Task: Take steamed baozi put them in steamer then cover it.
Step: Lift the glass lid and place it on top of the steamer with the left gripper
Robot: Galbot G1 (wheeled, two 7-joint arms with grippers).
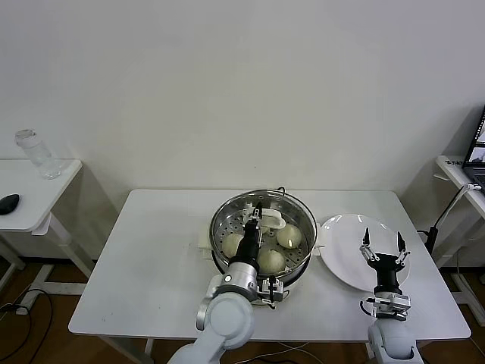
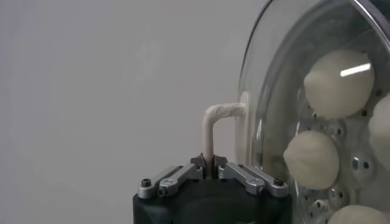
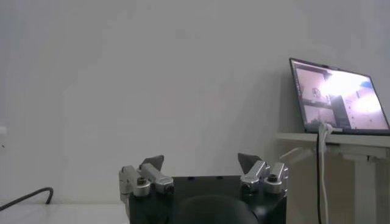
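Note:
The steamer (image 1: 221,216), a shiny steel pot, stands mid-table. Four cream-white baozi (image 1: 233,243) show on its perforated tray. The clear glass cover (image 1: 297,218) lies over the pot; I cannot tell whether it rests on the rim. My left gripper (image 1: 258,217) is shut on the cover's cream handle (image 1: 273,221). In the left wrist view the left gripper (image 2: 209,162) pinches the handle (image 2: 210,125), and baozi (image 2: 312,159) show through the glass cover (image 2: 268,91). My right gripper (image 1: 383,241) is open and empty above the plate, and also shows in the right wrist view (image 3: 201,162).
An empty white plate (image 1: 342,244) lies right of the steamer. A side table at left holds a glass jar (image 1: 34,152) and a black mouse (image 1: 7,202). A laptop (image 3: 338,97) stands on a table at right, with a cable (image 1: 447,208) hanging.

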